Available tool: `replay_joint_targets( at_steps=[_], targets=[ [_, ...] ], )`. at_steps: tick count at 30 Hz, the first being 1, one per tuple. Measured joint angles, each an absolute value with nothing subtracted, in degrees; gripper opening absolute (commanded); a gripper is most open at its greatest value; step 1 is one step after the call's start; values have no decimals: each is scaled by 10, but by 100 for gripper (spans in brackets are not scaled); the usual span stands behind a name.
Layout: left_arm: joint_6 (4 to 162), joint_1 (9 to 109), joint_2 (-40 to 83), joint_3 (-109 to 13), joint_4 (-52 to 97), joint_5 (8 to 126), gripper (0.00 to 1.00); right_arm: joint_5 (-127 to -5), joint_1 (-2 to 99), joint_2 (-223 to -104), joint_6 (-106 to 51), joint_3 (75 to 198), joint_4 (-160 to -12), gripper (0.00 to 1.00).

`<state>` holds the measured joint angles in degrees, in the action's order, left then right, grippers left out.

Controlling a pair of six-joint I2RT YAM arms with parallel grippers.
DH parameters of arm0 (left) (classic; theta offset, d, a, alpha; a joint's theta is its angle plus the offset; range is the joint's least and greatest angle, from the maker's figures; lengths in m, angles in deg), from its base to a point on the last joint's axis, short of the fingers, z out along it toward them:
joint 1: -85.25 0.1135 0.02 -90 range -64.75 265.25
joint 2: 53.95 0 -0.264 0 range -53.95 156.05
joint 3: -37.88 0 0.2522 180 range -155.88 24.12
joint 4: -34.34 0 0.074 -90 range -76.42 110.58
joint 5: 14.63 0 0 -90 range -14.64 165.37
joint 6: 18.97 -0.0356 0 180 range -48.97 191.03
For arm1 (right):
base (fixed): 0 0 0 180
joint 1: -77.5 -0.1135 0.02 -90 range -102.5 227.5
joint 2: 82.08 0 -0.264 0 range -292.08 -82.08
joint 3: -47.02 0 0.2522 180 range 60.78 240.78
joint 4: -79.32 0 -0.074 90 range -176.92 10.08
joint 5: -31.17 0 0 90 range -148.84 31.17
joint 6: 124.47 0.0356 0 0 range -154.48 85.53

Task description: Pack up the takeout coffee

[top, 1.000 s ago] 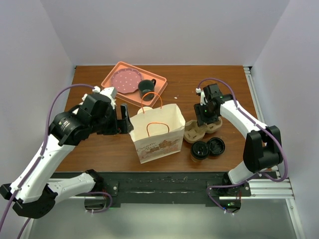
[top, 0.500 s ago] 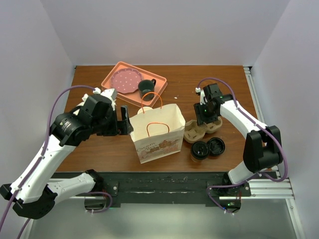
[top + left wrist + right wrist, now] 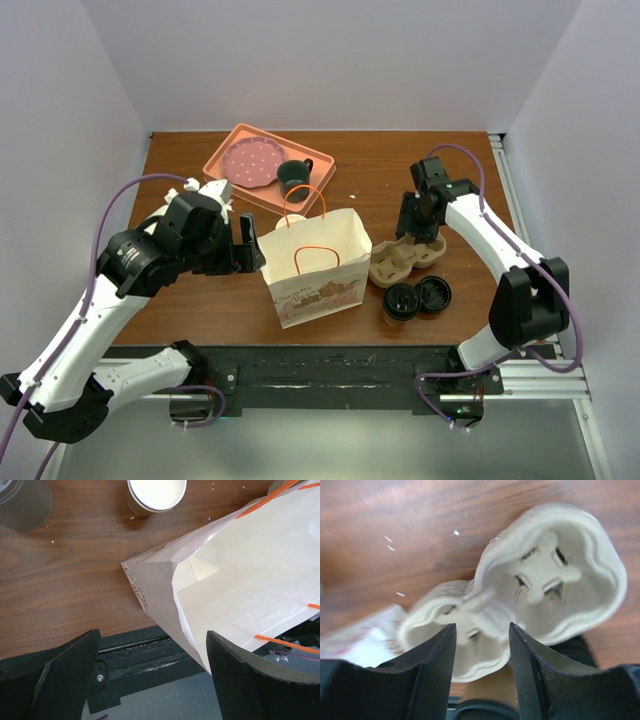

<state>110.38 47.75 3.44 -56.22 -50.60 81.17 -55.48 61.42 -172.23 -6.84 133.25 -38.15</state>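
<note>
Right gripper (image 3: 481, 626) hangs over the pulp carrier (image 3: 555, 580), fingers about half parted, and nothing sits between them: no grip on anything. From above, it is poised at the carrier's far edge, and the carrier lies flat on the table (image 3: 400, 170) just right of the bag (image 3: 320, 255). Over to the left gripper (image 3: 152, 632): it is spread wide and empty, hovering just left of the bag, with its two fingers framing the bag's near corner in the wrist view. The bag stands upright, mouth open, orange handles up. Now the coffee (image 3: 401, 301): it is upright near the front edge, just in front of the carrier and right of the bag, black lid on, and neither gripper is touching it. A loose lid (image 3: 435, 293) lies right beside it on its right. The left wrist view also catches an open cup (image 3: 156, 492), white inside, on the wood beyond the bag's corner. At the far left corner sits a tray (image 3: 225, 170) carrying a plate (image 3: 250, 160) and a dark mug (image 3: 294, 175).
</note>
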Motion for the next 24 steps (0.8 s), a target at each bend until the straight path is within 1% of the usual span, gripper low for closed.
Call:
replay_joint_targets(
  at_steps=[3,7,12,17,24],
  targets=[
    [1104,477,30,-557,-507,812,92,-532,614,-1696,33,1345,-365,50],
    [1101,477,30,-557,-506,812,92,-503,612,-1695,156,1361,-332,50],
    [1088,477,24,-557,-507,816,92,-477,602,-1694,269,1346,-310,51],
    [1072,477,23,-557,-508,820,92,-455,597,-1695,332,1331,-304,52],
    [1061,477,25,-557,-514,823,93,-432,595,-1707,381,1331,-298,51]
  ],
)
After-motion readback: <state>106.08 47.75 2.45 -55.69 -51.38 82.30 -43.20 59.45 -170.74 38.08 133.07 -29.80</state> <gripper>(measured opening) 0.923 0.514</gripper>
